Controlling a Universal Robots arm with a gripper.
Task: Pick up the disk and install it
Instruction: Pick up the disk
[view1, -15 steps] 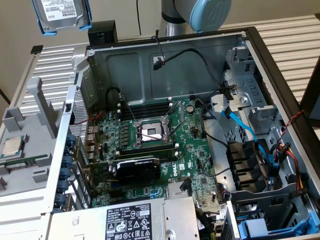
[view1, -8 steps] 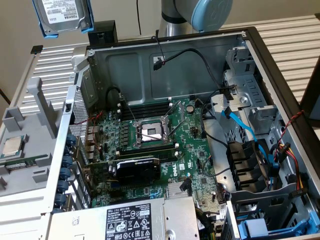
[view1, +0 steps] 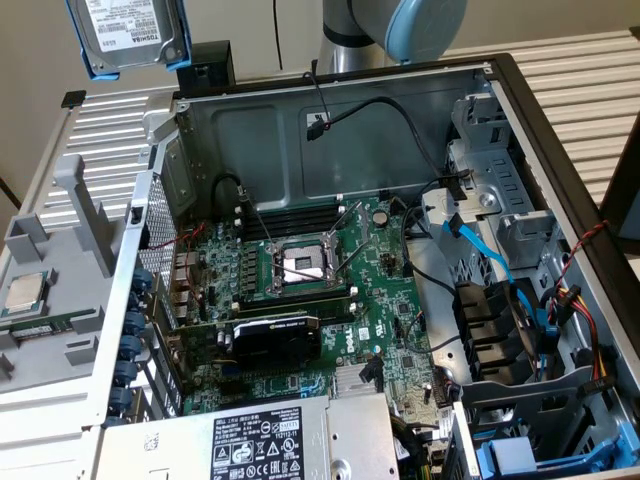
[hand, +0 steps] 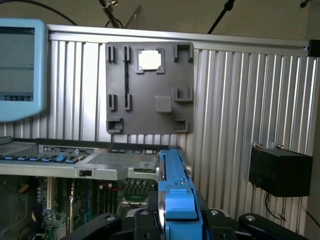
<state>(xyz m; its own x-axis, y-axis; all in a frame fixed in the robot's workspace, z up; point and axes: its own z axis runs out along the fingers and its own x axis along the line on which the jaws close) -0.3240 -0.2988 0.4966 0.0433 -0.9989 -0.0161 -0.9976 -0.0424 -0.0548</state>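
Exterior view's left: a processor chip (view1: 22, 292) is seated in a grey holder (view1: 45, 245). Beside it, the disk (view1: 125, 35) is held aloft outside the open computer case (view1: 500, 90), its blue frame clamped by the gripper (hand: 177, 226). The motherboard (view1: 300, 290) is exposed centrally.

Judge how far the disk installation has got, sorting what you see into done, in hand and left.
Done: the disk is picked up and hangs in the air, outside the open computer case. In hand: the end effector grips it by its blue frame, seen edge-on in the wrist view. Left: installing, as the disk is not yet inside the case.
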